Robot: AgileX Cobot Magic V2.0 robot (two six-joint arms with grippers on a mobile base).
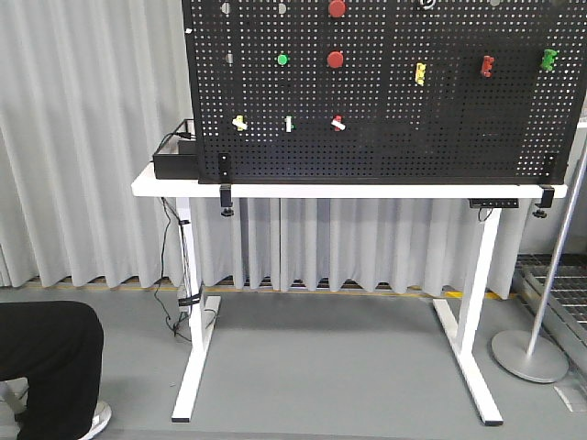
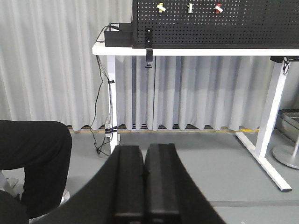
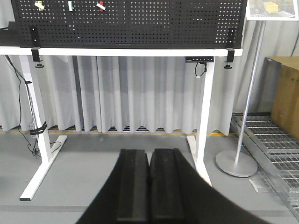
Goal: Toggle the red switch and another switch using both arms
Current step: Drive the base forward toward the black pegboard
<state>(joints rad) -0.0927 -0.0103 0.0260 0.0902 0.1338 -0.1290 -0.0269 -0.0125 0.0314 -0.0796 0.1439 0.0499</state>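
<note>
On the pegboard [image 1: 413,137] above the table [image 1: 367,190], the red switch [image 1: 337,123] sits in the bottom row, the yellow switch [image 1: 239,122] further along past a white toggle [image 1: 288,123]. Well back from the board, the left claw [image 2: 145,182] and right claw [image 3: 149,182] are each pinched closed on nothing; likely neither switch is flipped yet, so both flips are left to do

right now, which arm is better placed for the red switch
Probably right. In its wrist view the red switch is the nearest toggle to the right gripper; the left gripper lines up closer to the yellow switch. Both are shut, far off.
</note>
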